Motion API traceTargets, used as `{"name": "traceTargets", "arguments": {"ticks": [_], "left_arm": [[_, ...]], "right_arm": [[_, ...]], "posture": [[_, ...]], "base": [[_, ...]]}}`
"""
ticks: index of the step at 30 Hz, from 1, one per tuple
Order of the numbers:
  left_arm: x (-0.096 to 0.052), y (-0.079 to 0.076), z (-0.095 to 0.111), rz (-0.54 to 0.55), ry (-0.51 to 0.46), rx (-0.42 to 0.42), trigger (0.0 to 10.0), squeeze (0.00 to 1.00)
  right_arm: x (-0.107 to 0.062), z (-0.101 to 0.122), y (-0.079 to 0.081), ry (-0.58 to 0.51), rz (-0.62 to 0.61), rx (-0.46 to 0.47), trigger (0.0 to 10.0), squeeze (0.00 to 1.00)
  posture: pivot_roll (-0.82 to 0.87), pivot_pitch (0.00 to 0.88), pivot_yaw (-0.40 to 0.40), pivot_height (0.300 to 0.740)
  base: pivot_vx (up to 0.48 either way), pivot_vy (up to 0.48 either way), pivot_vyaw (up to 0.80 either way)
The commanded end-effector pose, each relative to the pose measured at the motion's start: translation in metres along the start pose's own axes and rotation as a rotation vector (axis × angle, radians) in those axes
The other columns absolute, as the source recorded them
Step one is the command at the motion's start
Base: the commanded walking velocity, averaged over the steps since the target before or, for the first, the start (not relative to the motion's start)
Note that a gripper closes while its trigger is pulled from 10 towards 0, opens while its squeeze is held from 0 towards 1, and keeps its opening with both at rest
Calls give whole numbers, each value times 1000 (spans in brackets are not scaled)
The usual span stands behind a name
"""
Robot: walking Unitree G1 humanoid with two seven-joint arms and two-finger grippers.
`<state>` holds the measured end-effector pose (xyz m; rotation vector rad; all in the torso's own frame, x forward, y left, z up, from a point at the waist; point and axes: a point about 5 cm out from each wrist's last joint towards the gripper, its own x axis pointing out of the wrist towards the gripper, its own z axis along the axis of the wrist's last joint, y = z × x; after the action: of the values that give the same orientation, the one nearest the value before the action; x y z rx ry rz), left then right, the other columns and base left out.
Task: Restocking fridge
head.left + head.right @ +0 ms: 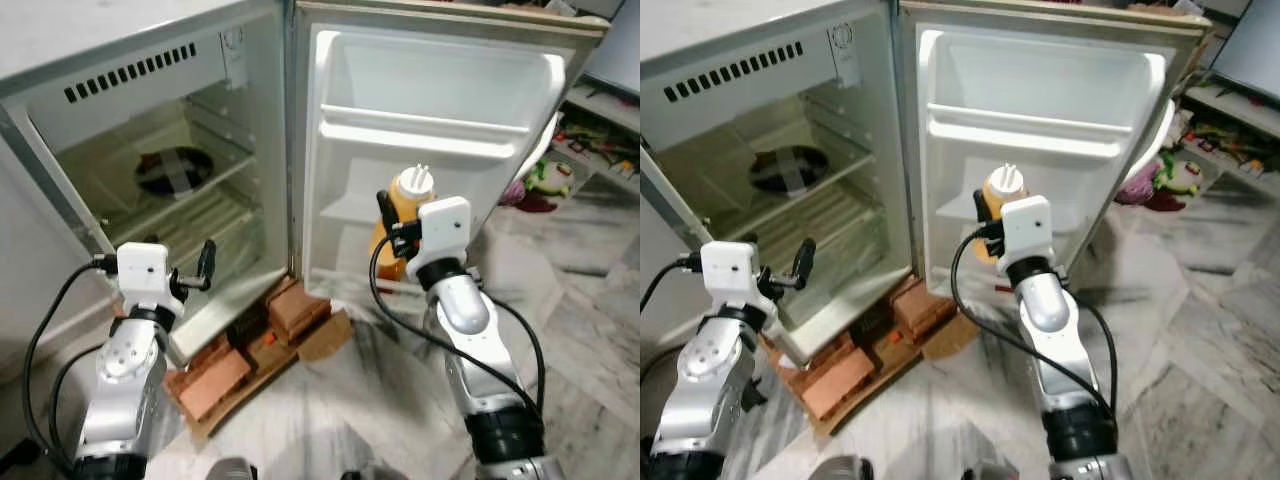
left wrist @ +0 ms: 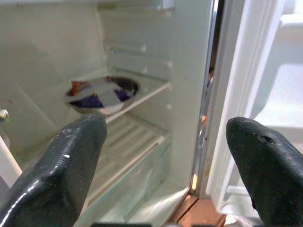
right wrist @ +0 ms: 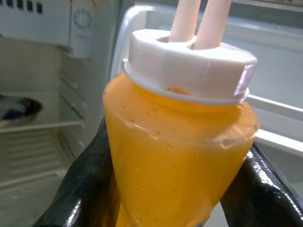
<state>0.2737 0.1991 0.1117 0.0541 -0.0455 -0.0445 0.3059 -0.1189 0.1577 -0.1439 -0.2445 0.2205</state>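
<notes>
The right gripper [image 1: 392,232] clamps an orange bottle [image 1: 405,205] upright before the open fridge door [image 1: 440,100], near its lower shelf. The left gripper [image 1: 200,268], fingers spread wide and empty, faces the fridge [image 1: 130,60], where a bowl [image 1: 173,170] sits on a shelf.

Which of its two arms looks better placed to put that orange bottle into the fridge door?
The right: its gripper already grips the orange squeeze bottle with white cap, close to the white door shelves. The left gripper is empty, facing the fridge interior.
</notes>
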Motion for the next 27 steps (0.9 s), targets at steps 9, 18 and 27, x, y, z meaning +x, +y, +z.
{"name": "traceTargets", "arguments": {"ticks": [9,18,27], "left_arm": [[-1,1,2,-1,-8,16,10000,0],[1,3,5,1,-34,29,10000,0],[2,2,6,10,-42,37,10000,0]], "right_arm": [[-2,-1,-4,-4,-3,-13,10000,0],[-4,-4,-4,5,1,-11,10000,0],[-4,-4,-4,7,4,-17,10000,0]], "posture": [[93,93,-48,740],[94,96,-48,740],[93,99,-49,740]], "base": [[408,0,0],[220,0,0],[390,0,0]]}}
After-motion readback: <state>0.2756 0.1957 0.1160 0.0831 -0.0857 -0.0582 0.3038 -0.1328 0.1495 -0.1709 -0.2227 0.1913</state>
